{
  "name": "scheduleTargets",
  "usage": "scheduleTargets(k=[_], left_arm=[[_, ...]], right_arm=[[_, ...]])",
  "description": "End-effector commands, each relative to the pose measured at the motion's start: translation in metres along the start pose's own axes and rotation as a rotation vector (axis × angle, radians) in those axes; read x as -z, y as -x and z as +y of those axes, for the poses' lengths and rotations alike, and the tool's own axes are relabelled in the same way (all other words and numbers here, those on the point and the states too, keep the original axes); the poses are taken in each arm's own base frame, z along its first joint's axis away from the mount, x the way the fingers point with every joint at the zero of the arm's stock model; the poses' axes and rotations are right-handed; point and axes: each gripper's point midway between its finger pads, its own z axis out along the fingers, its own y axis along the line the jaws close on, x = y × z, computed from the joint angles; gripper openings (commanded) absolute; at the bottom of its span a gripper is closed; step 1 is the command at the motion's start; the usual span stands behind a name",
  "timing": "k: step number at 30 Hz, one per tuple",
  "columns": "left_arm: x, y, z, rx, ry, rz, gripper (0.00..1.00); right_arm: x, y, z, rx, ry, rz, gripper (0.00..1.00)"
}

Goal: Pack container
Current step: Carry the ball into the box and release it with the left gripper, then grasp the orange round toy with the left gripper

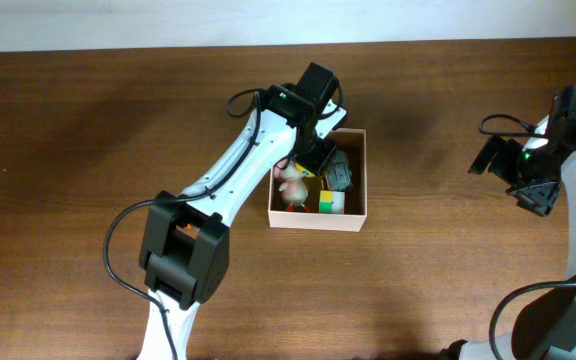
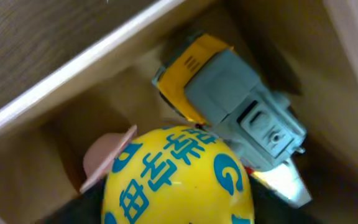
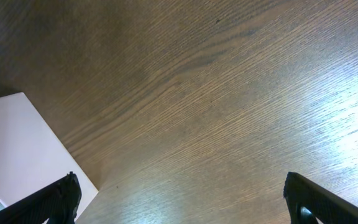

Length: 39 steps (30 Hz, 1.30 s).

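The container, a white-walled cardboard box with a tan inside, sits at mid-table. My left gripper reaches down into its far end, opening around a yellow ball with blue characters that fills the left wrist view. Under the ball lie a grey and yellow toy and a pink piece. The overhead view shows a pink toy, a yellow-green cube and a dark toy in the box. My right gripper is open and empty over bare table at the right.
The box's white outer wall shows at the left of the right wrist view. Brown wooden table surrounds the box. A pale wall strip runs along the table's far edge.
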Motion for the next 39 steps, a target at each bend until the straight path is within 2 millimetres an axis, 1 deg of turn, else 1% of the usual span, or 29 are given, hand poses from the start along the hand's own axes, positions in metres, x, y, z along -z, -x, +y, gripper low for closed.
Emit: scheduleTargets(k=[1, 2, 4, 6, 8, 11, 14, 16, 18, 20, 22, 25, 29, 31, 32, 36, 39], left_arm=[[-0.001, 0.001, 0.002, 0.002, 0.000, -0.002, 0.78], [0.004, 0.003, 0.003, -0.004, 0.003, -0.008, 0.82], [0.019, 0.008, 0.007, -0.007, 0.023, -0.023, 1.00], [0.040, 0.014, 0.014, 0.000, 0.048, -0.043, 0.99], [0.066, 0.019, 0.021, 0.013, 0.065, -0.066, 0.99], [0.110, 0.018, 0.035, 0.047, 0.081, -0.093, 0.99], [0.149, 0.005, 0.056, 0.103, 0.100, -0.098, 0.99], [0.166, -0.008, 0.072, 0.157, 0.112, -0.086, 0.99], [0.176, -0.025, 0.089, 0.231, 0.122, -0.057, 0.99], [0.181, -0.047, 0.106, 0.309, 0.126, 0.001, 0.99], [0.180, -0.065, 0.124, 0.388, 0.122, 0.041, 1.00], [0.175, -0.085, 0.144, 0.460, 0.117, 0.085, 1.00], [0.152, -0.118, 0.160, 0.518, 0.123, 0.207, 1.00], [0.135, -0.137, 0.170, 0.533, 0.156, 0.279, 1.00], [0.126, -0.142, 0.173, 0.538, 0.159, 0.297, 1.00], [0.083, -0.156, 0.187, 0.567, 0.151, 0.305, 1.00], [0.056, -0.167, 0.188, 0.587, 0.118, 0.306, 1.00]], right_arm=[[-0.001, 0.000, -0.001, -0.004, 0.007, 0.005, 0.99], [-0.001, 0.000, -0.001, -0.004, 0.007, 0.005, 0.99], [-0.001, 0.000, -0.001, -0.004, 0.007, 0.005, 0.99], [-0.001, 0.000, -0.001, -0.003, 0.007, 0.005, 0.99], [-0.001, 0.000, -0.001, -0.004, 0.007, 0.005, 0.99], [-0.001, 0.000, -0.001, -0.004, 0.007, 0.005, 0.99], [-0.001, 0.000, -0.001, -0.003, 0.007, 0.005, 0.99], [-0.001, 0.000, -0.001, -0.004, 0.007, 0.005, 0.99], [-0.001, 0.000, -0.001, -0.004, 0.007, 0.005, 0.99], [-0.001, 0.000, -0.001, -0.004, 0.007, 0.005, 0.99], [-0.001, 0.000, -0.001, -0.003, 0.007, 0.005, 0.99], [-0.001, 0.000, -0.001, -0.004, 0.007, 0.005, 0.99], [-0.001, 0.000, -0.001, -0.004, 0.007, 0.005, 0.99], [-0.001, 0.000, -0.001, -0.004, 0.007, 0.005, 0.99], [-0.001, 0.000, -0.001, -0.003, 0.007, 0.005, 0.99], [-0.001, 0.000, -0.001, -0.004, 0.007, 0.005, 0.99], [-0.001, 0.000, -0.001, -0.004, 0.007, 0.005, 0.99]])
